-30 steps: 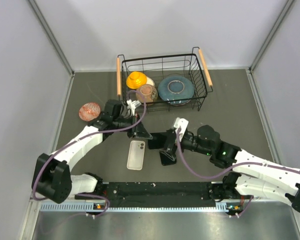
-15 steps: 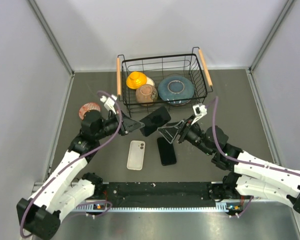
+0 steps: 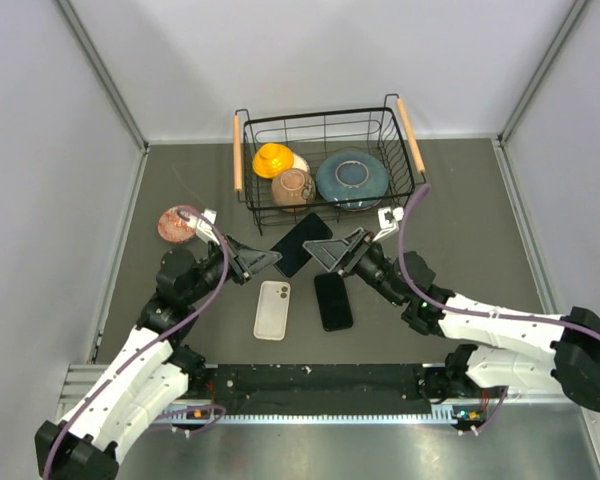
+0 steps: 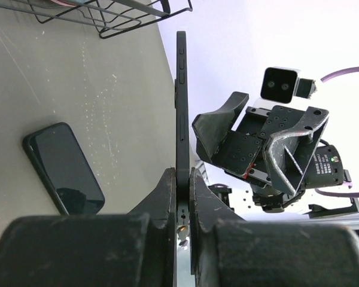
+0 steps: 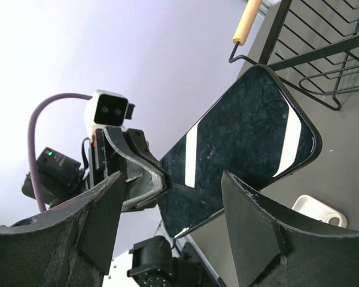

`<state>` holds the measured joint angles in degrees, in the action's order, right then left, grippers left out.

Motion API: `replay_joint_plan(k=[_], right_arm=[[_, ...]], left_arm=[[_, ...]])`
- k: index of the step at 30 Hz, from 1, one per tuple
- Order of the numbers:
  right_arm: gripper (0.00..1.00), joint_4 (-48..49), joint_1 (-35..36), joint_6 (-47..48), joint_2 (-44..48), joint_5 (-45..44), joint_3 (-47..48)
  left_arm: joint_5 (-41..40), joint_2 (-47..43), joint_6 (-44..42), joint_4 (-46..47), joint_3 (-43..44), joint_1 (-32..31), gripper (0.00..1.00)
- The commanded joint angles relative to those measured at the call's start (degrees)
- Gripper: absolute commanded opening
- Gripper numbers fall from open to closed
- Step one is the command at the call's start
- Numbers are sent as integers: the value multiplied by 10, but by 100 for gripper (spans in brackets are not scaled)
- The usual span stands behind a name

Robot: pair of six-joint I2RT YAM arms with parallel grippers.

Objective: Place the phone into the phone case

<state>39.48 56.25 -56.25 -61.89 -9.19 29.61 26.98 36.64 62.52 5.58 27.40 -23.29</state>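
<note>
The phone point(image 3: 302, 243) is gloss black. The phone case point(image 3: 272, 309) is off-white. A second handset point(image 3: 332, 301) is black. The worktop point(image 3: 460, 220) is dark grey-brown. The basket point(image 3: 409, 135) is black wire with light wooden handles. Bowl point(image 3: 274, 158): orange. Cup point(image 3: 293, 184): speckled brown. Plate point(image 3: 351, 177): blue-grey. Dish point(image 3: 178, 222): mottled pink.

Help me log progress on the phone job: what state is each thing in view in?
left gripper: shut on the phone's edge
right gripper: open, close to the phone
phone: lifted off the table
white case: flat on the table, ungripped, looks empty
second dark phone: flat on the table, ungripped
basket: upright, holding dishes
pink bowl: on the table
</note>
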Motion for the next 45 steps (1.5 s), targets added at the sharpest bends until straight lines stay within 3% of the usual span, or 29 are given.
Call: replay_joint_plan(k=[1, 6, 10, 24, 30, 32, 33, 34, 35, 38, 41, 43, 45], right_arm=[[65, 72, 8, -41, -11, -14, 1], [61, 13, 8, -67, 17, -39, -8], [63, -135, 8, -66, 34, -76, 24], [58, 24, 8, -99, -39, -36, 12], [35, 84, 8, -88, -59, -50, 11], [21, 102, 8, -86, -60, -56, 6], [16, 109, 8, -82, -61, -60, 4], [6, 114, 8, -77, -60, -64, 0], [2, 118, 8, -67, -55, -69, -2], [0, 103, 0, -55, -43, -69, -2], [0, 33, -25, -48, -12, -44, 8], [0, -53, -58, -43, 11, 9, 28], [0, -125, -71, -23, 26, 36, 40]], left_arm=[[-6, -22, 52, 111, -16, 2, 0], [-41, -37, 14, 57, -2, 2, 0], [-60, -39, -10, 32, 10, 2, 0], [-9, -48, 50, 76, -13, 2, 0], [-3, -60, 80, 94, -46, 2, 0], [3, -59, 86, 109, -56, 2, 0], [5, -57, 88, 110, -58, 2, 2], [5, -58, 87, 103, -58, 2, 22], [4, -59, 83, 96, -57, 2, 32], [-15, -64, 66, 32, -43, 2, 70], [-45, -69, -6, -46, -18, 2, 82], [-66, -59, -45, -102, -1, 2, 82], [-104, -36, -96, -179, 30, 2, 76]])
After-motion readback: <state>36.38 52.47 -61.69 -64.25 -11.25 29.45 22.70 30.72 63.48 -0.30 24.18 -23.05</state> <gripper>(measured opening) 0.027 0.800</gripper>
